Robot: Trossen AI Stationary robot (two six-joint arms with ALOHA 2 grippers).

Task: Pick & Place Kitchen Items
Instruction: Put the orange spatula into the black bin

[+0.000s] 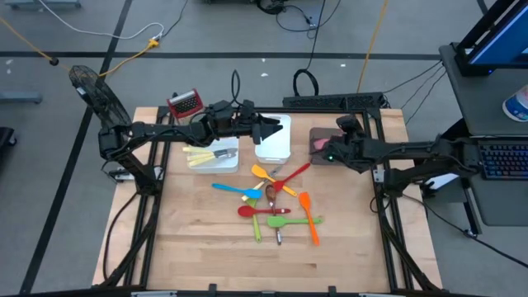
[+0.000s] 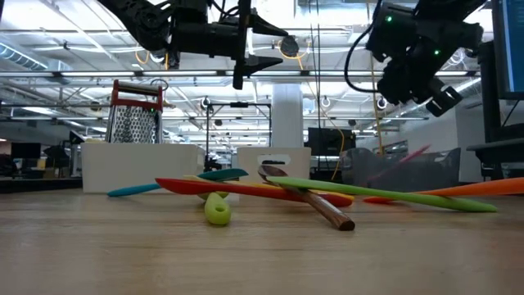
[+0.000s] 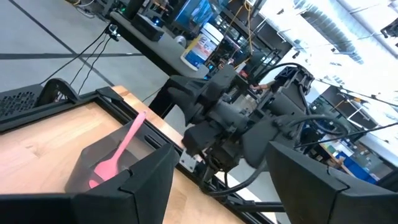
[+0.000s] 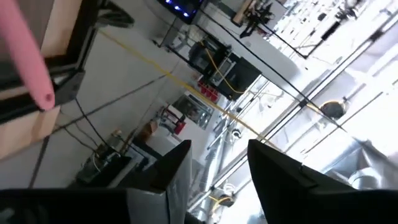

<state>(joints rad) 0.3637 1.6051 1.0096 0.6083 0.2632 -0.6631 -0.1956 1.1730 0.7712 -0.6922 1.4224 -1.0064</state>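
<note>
Pink spoon (image 3: 118, 152): lying in the brown tray (image 1: 320, 135), frame's centre-right.
Right gripper (image 1: 327, 153): hovering above it, jaws spread, empty.
Left gripper (image 1: 272, 129): waiting over the white tray (image 1: 274, 148), jaws spread.
Utensil pile (image 1: 276, 205): crossing on the bench (image 1: 198, 247) (tangled).
Risk: one pick dragging neighbours.

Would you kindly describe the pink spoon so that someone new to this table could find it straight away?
Start at the wooden table and go to its far right corner, where a brown tray sits beside the white tray. The pink spoon lies in that brown tray, below the right end effector. It is the only pink utensil and lies alone, apart from the colourful pile mid-table.
</note>
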